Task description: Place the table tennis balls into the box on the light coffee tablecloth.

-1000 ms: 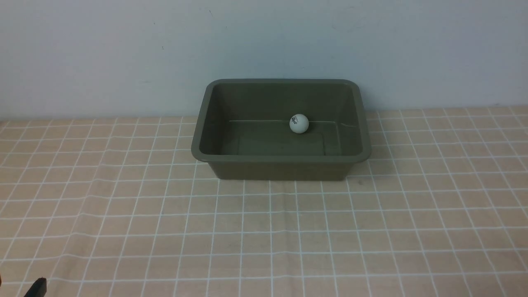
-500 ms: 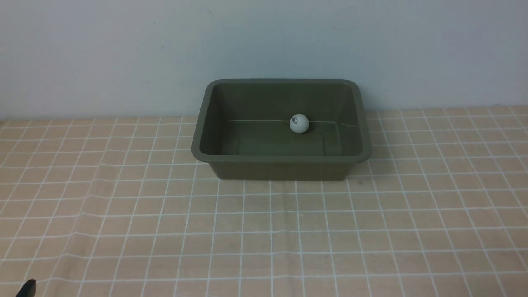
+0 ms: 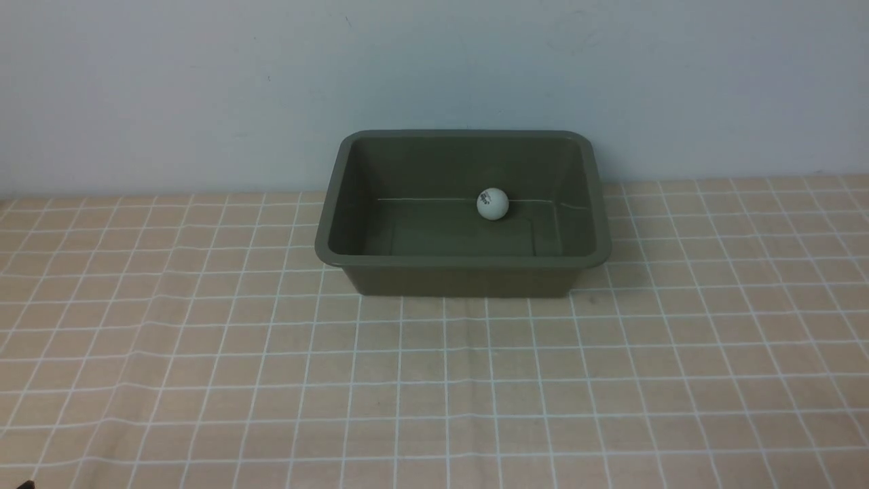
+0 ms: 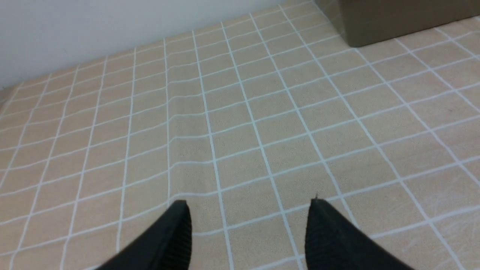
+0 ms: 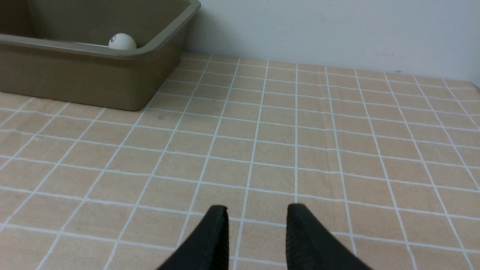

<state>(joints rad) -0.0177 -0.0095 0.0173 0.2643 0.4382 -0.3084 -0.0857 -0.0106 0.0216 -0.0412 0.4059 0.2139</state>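
The olive-green box (image 3: pixel 461 275) stands on the light coffee tablecloth (image 3: pixel 434 380) near the back wall. One white table tennis ball with dark lettering (image 3: pixel 492 204) lies inside it, by the far wall. The plain ball is not in view. My left gripper (image 4: pixel 249 204) is open and empty above bare cloth, well to the left of and nearer than the box, whose corner (image 4: pixel 393 18) shows in the left wrist view. My right gripper (image 5: pixel 257 206) is open and empty above bare cloth, to the right of the box (image 5: pixel 93 78); the ball (image 5: pixel 122 42) shows over the rim.
A pale wall (image 3: pixel 434 68) runs right behind the box. The cloth has slight creases on the left (image 3: pixel 136 339). Only a dark sliver of my left gripper (image 3: pixel 27 485) shows in the front view's lower left corner.
The dark tip of my left gripper has slid down and left, almost out of the front view. The ball in the box has not moved.
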